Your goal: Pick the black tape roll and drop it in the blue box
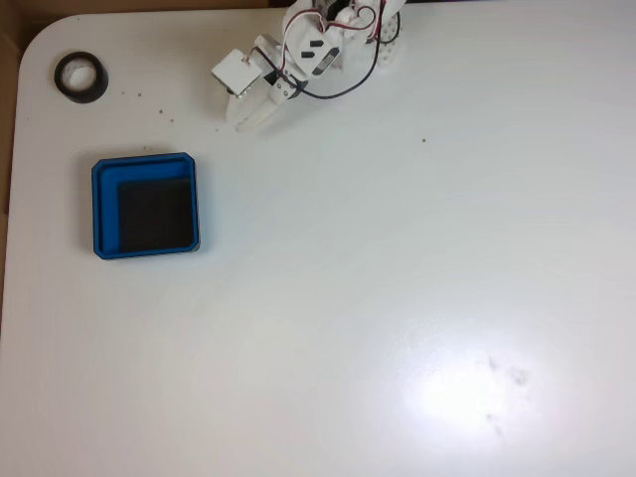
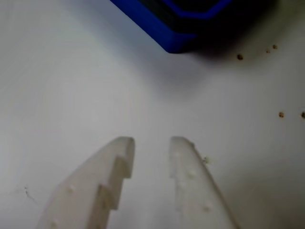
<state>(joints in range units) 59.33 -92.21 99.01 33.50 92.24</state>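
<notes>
1. Tape first: the black tape roll (image 1: pixel 80 77) lies flat near the rounded top-left corner of the white counter (image 1: pixel 397 298) in the fixed view, its pale round hole facing up, nothing touching it.
2. Below it in that view, well apart from it, sits the blue box (image 1: pixel 145 206), a shallow square tray with rounded corners and a black inner floor that holds nothing.
3. At the top edge of the fixed view the white arm (image 1: pixel 328 40) reaches in, with red and black wires looped along it.
4. The pincer (image 1: pixel 241 117) points down and to the left, well to the right of the tape roll and above and to the right of the box.
5. In the wrist view the pincer (image 2: pixel 152 141) hangs over bare counter; its two pale fingers (image 2: pixel 105 181) stand a little apart with a narrow gap between the tips and nothing held between them.
6. A corner of the blue box (image 2: pixel 162 31) shows at the top of the wrist view, beyond the fingertips and not touching them.
7. Small brown specks (image 2: pixel 240 57) dot the counter to the right of that corner.
</notes>
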